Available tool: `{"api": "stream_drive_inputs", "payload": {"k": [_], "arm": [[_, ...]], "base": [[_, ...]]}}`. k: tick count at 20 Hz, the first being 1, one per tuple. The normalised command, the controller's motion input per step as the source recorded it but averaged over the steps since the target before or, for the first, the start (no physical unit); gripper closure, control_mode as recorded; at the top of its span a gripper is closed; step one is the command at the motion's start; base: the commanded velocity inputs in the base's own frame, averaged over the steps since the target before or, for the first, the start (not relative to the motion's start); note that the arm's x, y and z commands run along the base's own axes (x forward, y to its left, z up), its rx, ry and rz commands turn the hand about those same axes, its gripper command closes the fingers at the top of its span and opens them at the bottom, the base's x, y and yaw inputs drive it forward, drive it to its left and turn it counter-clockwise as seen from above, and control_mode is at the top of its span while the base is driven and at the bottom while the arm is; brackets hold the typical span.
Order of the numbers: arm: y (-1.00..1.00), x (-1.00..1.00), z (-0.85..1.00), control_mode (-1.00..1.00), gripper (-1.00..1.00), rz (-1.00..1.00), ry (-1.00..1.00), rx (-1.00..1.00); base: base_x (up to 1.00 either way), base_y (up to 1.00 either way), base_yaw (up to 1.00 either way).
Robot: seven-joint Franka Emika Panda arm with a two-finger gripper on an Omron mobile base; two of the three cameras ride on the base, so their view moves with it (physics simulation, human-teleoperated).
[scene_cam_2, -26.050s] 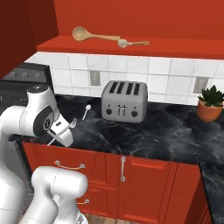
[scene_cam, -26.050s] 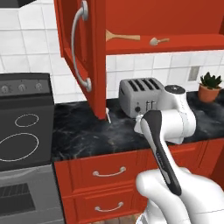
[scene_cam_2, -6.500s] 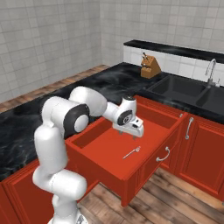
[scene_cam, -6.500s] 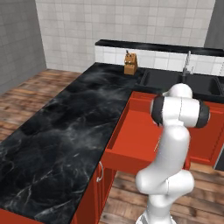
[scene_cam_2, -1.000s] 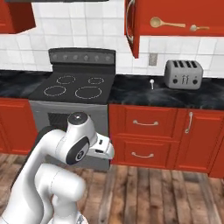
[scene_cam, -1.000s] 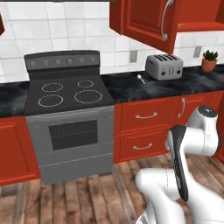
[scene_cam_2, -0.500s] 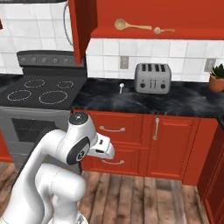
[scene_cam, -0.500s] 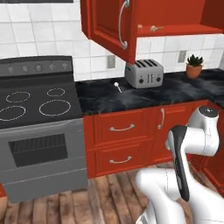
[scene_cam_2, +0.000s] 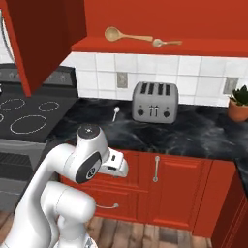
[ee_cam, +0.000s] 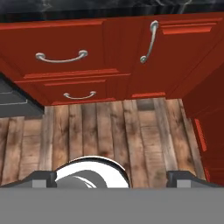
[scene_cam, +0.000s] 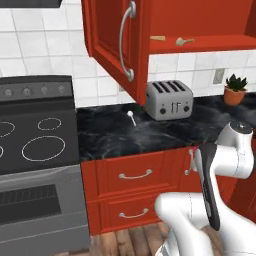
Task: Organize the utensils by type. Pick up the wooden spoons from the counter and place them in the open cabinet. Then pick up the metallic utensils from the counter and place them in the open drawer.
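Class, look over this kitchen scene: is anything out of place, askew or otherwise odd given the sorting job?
One thing stands out: a small metallic utensil lies alone on the black counter, left of the toaster. The two wooden spoons already sit on the open cabinet shelf. Nothing looks spilled or damaged.

Place: a home kitchen, computer-rendered.
Worktop: a glossy black marble counter [scene_cam: 150, 132] ran along the wall.
Cooking: a black stove [scene_cam: 35, 145] with ring burners stood beside the counter, its oven door below.
Appliance: a silver four-slot toaster [scene_cam: 169, 99] sat on the counter.
Storage: a red wall cabinet [scene_cam_2: 160, 22] hung open above, its door [scene_cam: 112, 42] fitted with a curved grey bar handle; red base drawers [ee_cam: 61, 52] with metal pulls sat under the counter.
Walls: white square tiles [scene_cam_2: 193, 72] with outlets formed the backsplash.
Utensils: wooden spoons [scene_cam_2: 127, 35] lay on the cabinet shelf.
Decor: a potted plant [scene_cam: 235, 89] stood on the counter.
Floor: wood planks [ee_cam: 109, 135].
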Motion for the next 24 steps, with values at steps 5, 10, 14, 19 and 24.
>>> {"api": "stream_drive_inputs", "payload": {"k": [5, 10, 14, 19, 24], "arm": [[0.00, 0.00, 0.00, 1.00, -1.00, 0.00, 0.00, 0.00], [0.00, 0.00, 0.00, 1.00, -1.00, 0.00, 0.00, 0.00], [0.00, 0.00, 0.00, 1.00, -1.00, 0.00, 0.00, 0.00], [0.00, 0.00, 0.00, 1.00, -1.00, 0.00, 0.00, 0.00], [0.00, 0.00, 0.00, 1.00, -1.00, 0.00, 0.00, 0.00]], "base": [[0.92, -0.19, 0.13], [0.34, -0.47, 0.00], [0.30, -0.19, 0.01], [0.01, -0.02, 0.00], [0.01, 0.00, 0.00]]}}
